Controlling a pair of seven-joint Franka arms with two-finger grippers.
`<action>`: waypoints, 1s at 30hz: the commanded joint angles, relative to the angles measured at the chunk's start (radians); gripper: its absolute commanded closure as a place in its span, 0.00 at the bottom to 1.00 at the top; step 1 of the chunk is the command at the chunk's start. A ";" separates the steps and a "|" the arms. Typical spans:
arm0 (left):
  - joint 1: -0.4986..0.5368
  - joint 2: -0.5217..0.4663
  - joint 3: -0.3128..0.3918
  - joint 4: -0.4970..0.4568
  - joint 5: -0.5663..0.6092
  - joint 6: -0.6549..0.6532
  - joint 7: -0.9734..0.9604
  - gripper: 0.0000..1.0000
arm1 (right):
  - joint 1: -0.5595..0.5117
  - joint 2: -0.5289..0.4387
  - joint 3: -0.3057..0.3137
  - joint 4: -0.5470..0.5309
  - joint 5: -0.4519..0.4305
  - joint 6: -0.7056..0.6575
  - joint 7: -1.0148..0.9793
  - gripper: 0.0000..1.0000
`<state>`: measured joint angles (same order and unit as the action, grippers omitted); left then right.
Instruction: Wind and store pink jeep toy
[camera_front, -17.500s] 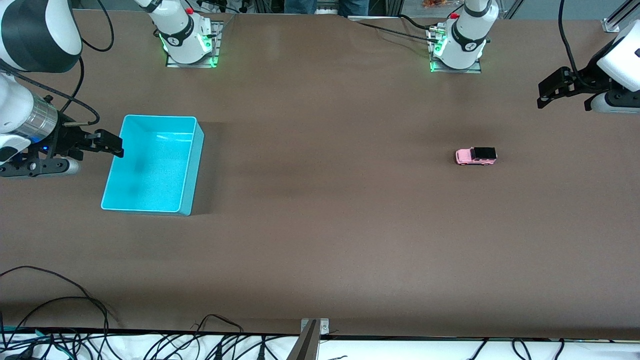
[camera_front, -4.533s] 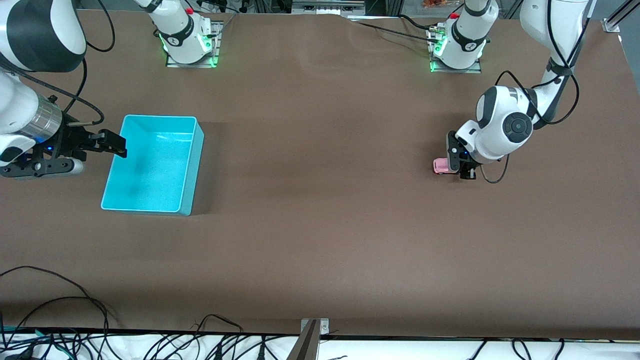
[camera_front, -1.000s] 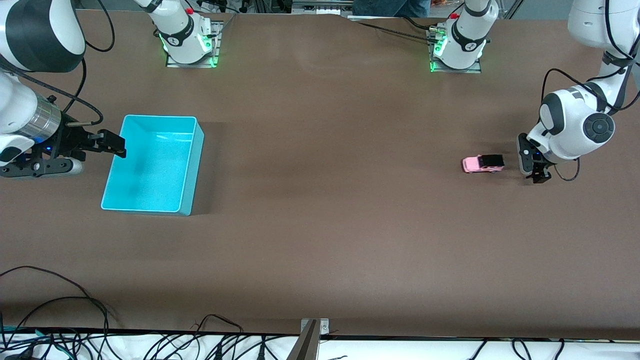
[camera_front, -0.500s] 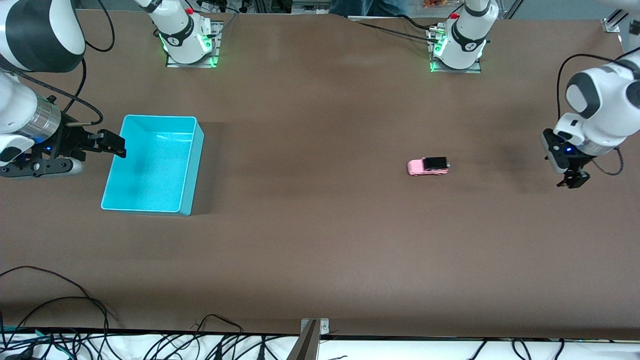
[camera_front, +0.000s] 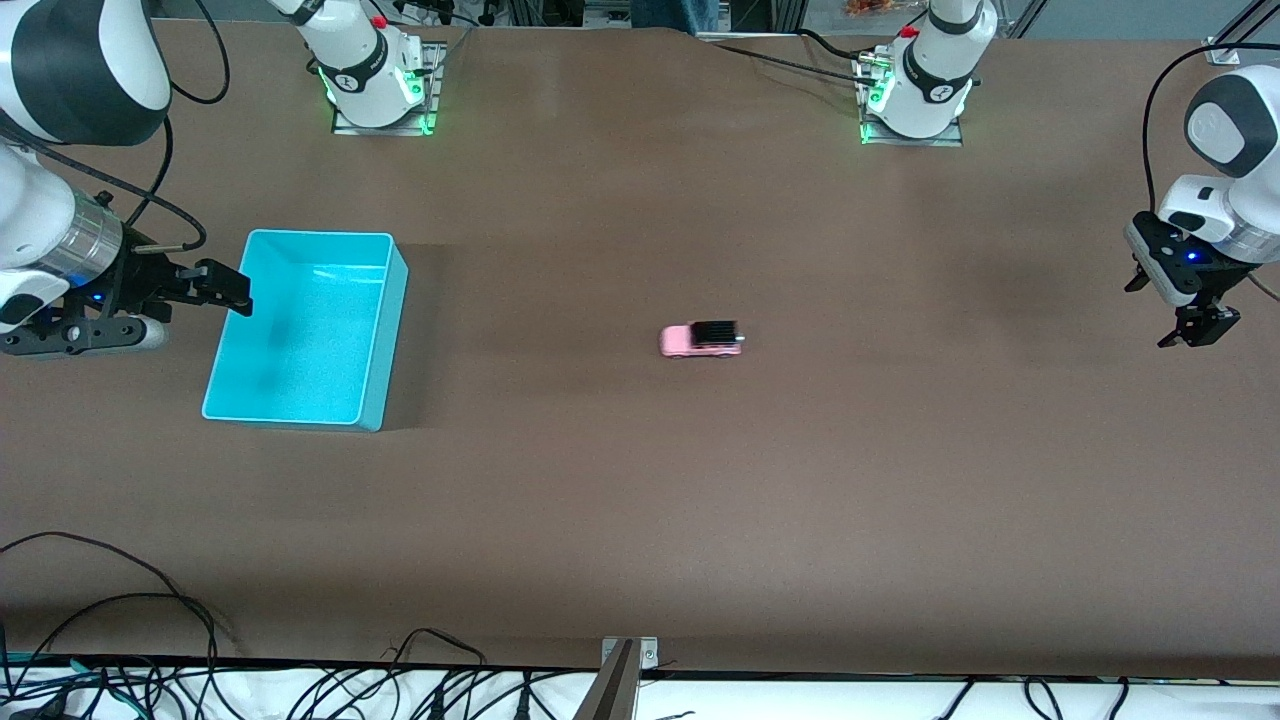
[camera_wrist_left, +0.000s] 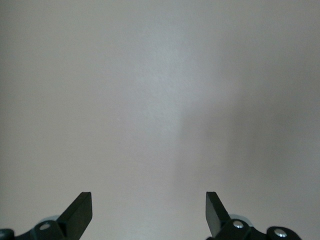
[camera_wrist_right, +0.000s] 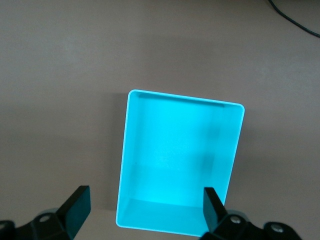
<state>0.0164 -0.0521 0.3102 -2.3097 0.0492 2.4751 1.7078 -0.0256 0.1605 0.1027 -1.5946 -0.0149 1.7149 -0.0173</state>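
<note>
The pink jeep toy (camera_front: 700, 340), with a pale pink body and black roof, stands on its wheels on the brown table near the middle, free of both grippers. My left gripper (camera_front: 1168, 308) is open and empty, up over the table's edge at the left arm's end; its wrist view (camera_wrist_left: 148, 200) shows only bare table. My right gripper (camera_front: 232, 289) is open and empty, over the rim of the empty turquoise bin (camera_front: 388, 330) at the right arm's end. The bin also shows in the right wrist view (camera_wrist_right: 185, 98), below the open right gripper (camera_wrist_right: 145, 196).
Both arm bases (camera_front: 375, 80) (camera_front: 915, 90) stand along the table edge farthest from the front camera. Loose cables (camera_front: 120, 600) lie along the edge nearest it. Brown table lies between the jeep and the bin.
The jeep, let go by the left gripper, has rolled along the table toward the bin. The left gripper has risen and drawn back toward its end. The right arm has not moved.
</note>
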 joint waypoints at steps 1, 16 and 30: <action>-0.009 -0.054 -0.014 0.013 0.004 -0.025 -0.010 0.00 | -0.005 -0.003 0.002 0.002 0.000 0.002 -0.003 0.00; -0.009 -0.031 -0.033 0.271 -0.049 -0.277 -0.060 0.00 | -0.005 -0.003 0.002 0.002 0.000 0.002 -0.003 0.00; -0.013 -0.006 -0.034 0.567 -0.051 -0.611 -0.289 0.00 | 0.006 0.028 0.006 0.033 -0.007 0.015 -0.013 0.00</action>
<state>0.0096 -0.0923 0.2718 -1.8599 0.0182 1.9768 1.5065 -0.0246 0.1629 0.1031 -1.5946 -0.0149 1.7214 -0.0179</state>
